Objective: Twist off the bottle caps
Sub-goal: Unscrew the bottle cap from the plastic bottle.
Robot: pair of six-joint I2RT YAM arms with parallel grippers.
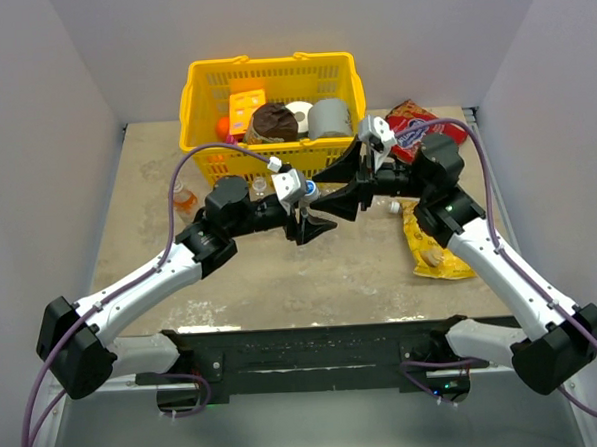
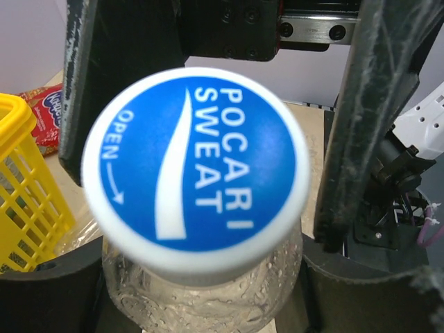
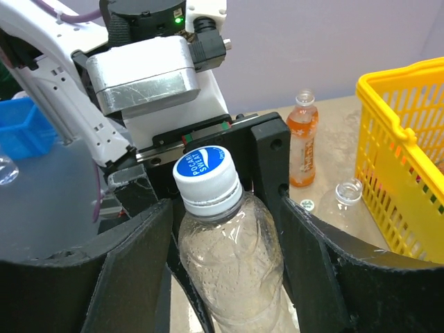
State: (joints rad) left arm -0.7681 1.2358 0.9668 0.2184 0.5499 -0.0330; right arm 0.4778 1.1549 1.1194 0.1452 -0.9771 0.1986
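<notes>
Cap (image 3: 202, 170) still on clear bottle (image 3: 229, 270) held between the arms, left gripper (image 1: 300, 215) clamped around its body, right gripper (image 1: 332, 187) flanking the cap, grip unclear; one open bottle (image 3: 347, 192) beside yellow basket (image 3: 406, 132).

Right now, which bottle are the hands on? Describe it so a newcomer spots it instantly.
Start at the yellow basket at the far edge of the table; just in front of it the left hand and right hand meet. Between them is a clear bottle with a white-rimmed blue cap reading POCARI SWEAT. Unlike it, the orange bottle by the basket's front left corner holds coloured drink.
</notes>
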